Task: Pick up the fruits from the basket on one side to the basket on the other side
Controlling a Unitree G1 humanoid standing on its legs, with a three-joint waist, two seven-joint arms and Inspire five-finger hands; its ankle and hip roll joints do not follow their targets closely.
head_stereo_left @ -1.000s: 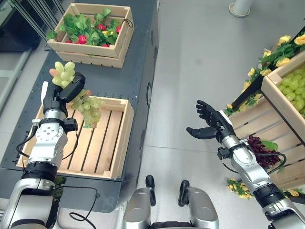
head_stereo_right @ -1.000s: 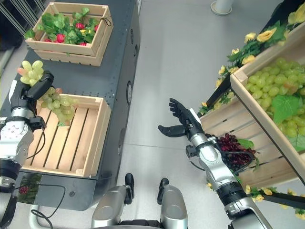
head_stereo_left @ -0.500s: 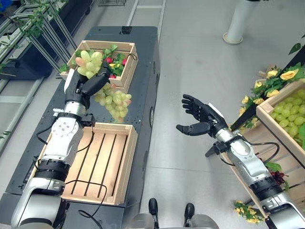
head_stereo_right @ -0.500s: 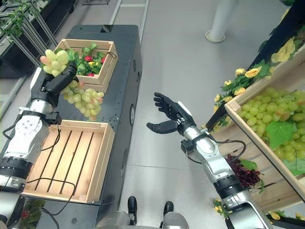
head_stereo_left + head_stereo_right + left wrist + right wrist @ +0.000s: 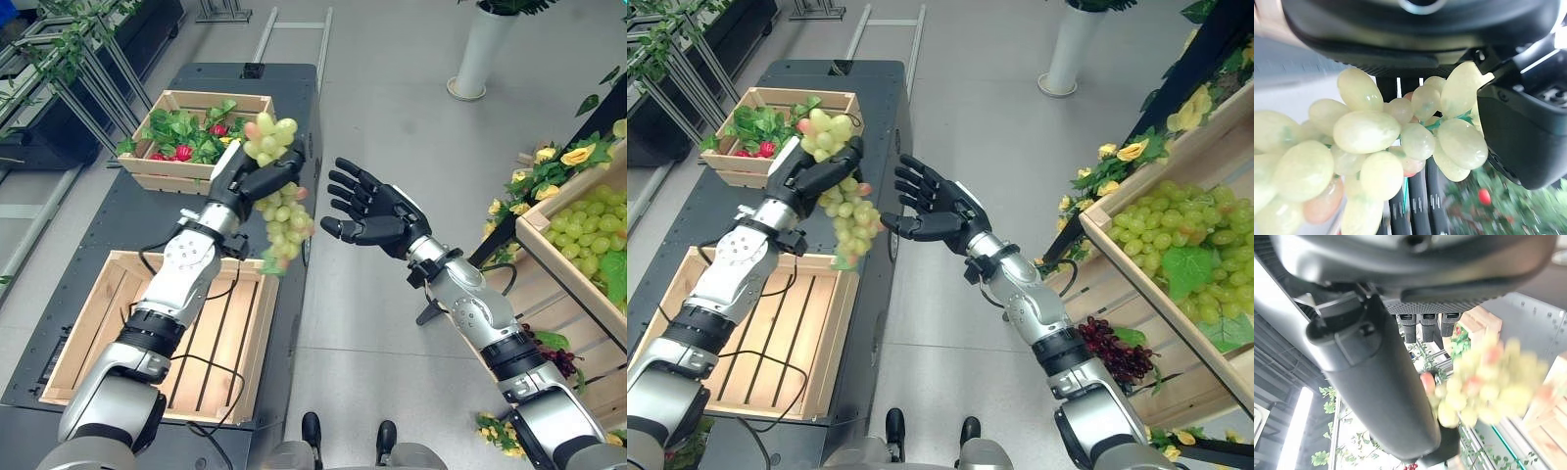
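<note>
The left hand point(image 5: 257, 178) has its fingers curled round the top of a bunch of green grapes point(image 5: 279, 211), which hangs free above the right edge of a dark cart point(image 5: 157, 211), just beyond the empty crate point(image 5: 250, 328). Just to its right the right hand point(image 5: 377, 211) waits with palm sideways and fingers spread, holding nothing. This looks like a hand-over. To do it well, the right palm should come under the hanging bunch and close near the stem before the left lets go, since loose grapes swing and may drop. A far crate point(image 5: 167, 176) on the cart holds leaves and small red fruit. On the right a slanted bin point(image 5: 1161, 240) of green grapes stands among yellow flowers point(image 5: 1190, 108), probably the goal. The floor point(image 5: 392, 108) is smooth grey.
</note>
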